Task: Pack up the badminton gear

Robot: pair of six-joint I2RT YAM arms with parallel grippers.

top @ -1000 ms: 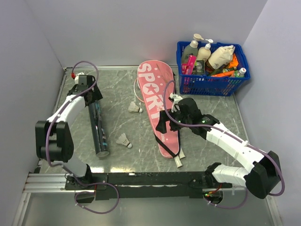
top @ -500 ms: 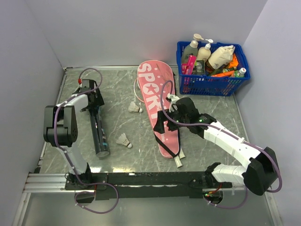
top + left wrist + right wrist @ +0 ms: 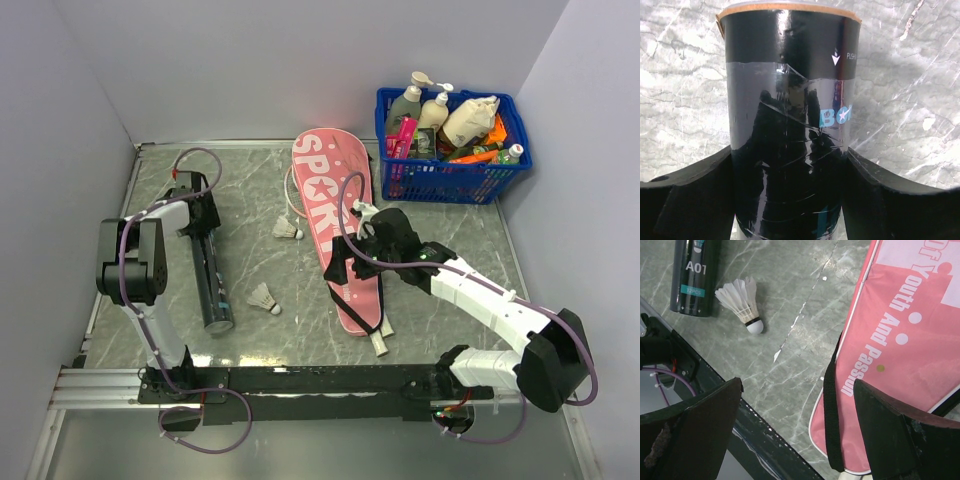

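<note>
slim black tube (image 3: 210, 280): lies flat at the left of the top view, running lengthwise from the upper left toward the lower left. It is glossy black with a grey band, pale blue lettering, a small "PUSH" arrow and a tan rim at its far end.
left gripper (image 3: 789, 155): straddles the tube's upper end, with one black finger lying against each side of it, pinching it.
pink racket cover (image 3: 335, 220): sits at the centre of the top view, long and rounded. "SPORT" is in white at the upper end, "Youth And Passion" lower down, and a black strap runs along its edge.
racket handles (image 3: 381, 343): white, poking out of the cover's lower end.
shuttlecocks: white feather, both on the bare table (image 3: 250, 180). One (image 3: 289, 230) is just left of the cover; the other (image 3: 264, 298) is between the tube's lower end and the cover.
right gripper (image 3: 799, 385): fingers spread wide with nothing between them, above the cover's lower left edge.
blue basket (image 3: 450, 180): upper right, full of bottles, apart from the gear.
</note>
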